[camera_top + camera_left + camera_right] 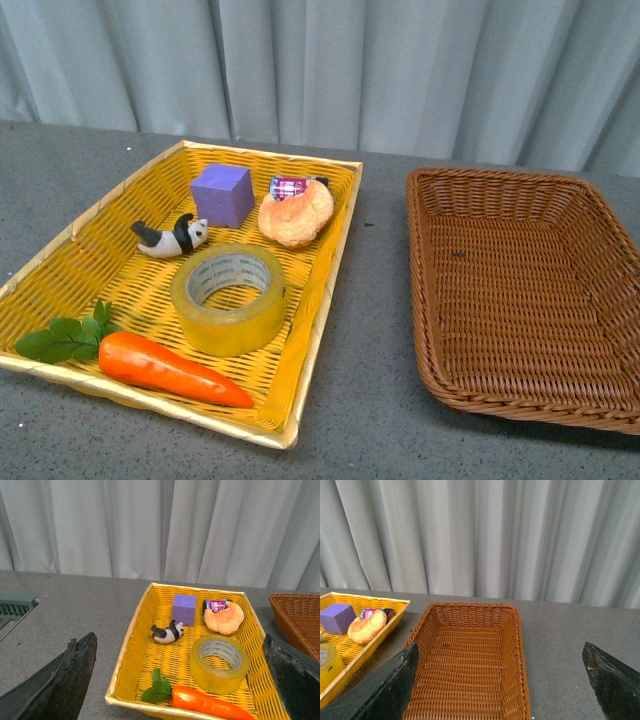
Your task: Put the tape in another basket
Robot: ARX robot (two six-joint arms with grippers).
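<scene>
The tape (229, 297) is a wide yellowish roll with a pale printed core, lying flat in the yellow woven tray (60, 255), near its front right. It also shows in the left wrist view (219, 663) and at the edge of the right wrist view (327, 662). The brown wicker basket (425, 300) stands to the right of the tray, with nothing in it. It also shows in the right wrist view (510, 645). My left gripper (180, 687) is open above and short of the tray. My right gripper (505, 685) is open above and short of the basket's near end. Neither arm shows in the front view.
In the tray lie a carrot (170, 368) with green leaves (62, 338) at the front, a panda figure (170, 238), a purple cube (222, 195), a bread roll (296, 213) and a small can (290, 186). A grey curtain hangs behind the table. A vent grille (15, 605) lies far left.
</scene>
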